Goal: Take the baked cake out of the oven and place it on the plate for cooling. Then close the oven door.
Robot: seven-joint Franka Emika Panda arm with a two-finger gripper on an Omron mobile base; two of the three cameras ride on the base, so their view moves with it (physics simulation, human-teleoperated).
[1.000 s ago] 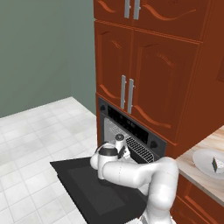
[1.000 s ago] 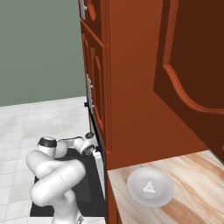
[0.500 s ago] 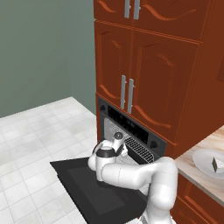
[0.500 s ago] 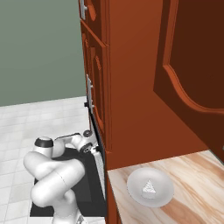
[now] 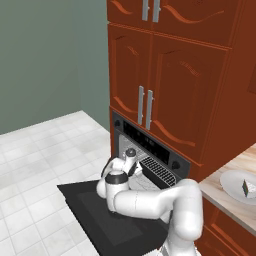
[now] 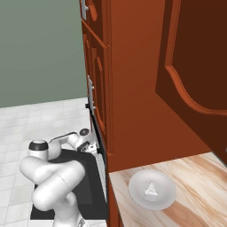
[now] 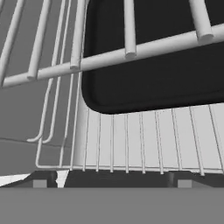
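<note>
- Lying flat and open, the oven door runs its long side across the oven front; the arm has risen since a second ago.
- Plate holds the baked cake, tip pointing upward.
- Gripper jaws spread wide, empty, tips barely visible before the black tray on the wire rack.
</note>
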